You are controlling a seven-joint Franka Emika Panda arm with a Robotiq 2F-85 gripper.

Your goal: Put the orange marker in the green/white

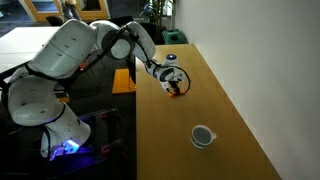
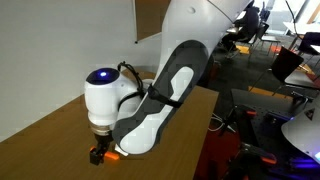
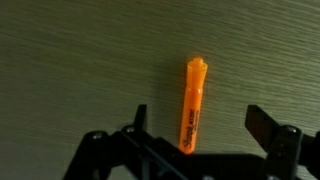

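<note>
You're near the start: the marker (image 3: 193,100) lies flat on the bench (image 3: 70,60), not yet lifted. Your fingers (image 3: 262,128) are spread wide, one on either side of it and neither touching it, so nothing is held. The cup (image 1: 203,136) stands upright on the bench, well apart from the marker. In an exterior view its dark inside looks empty, though it shows small there. What's left, I judge, is the whole job: close on the marker, lift it, carry it across and drop it in.
</note>
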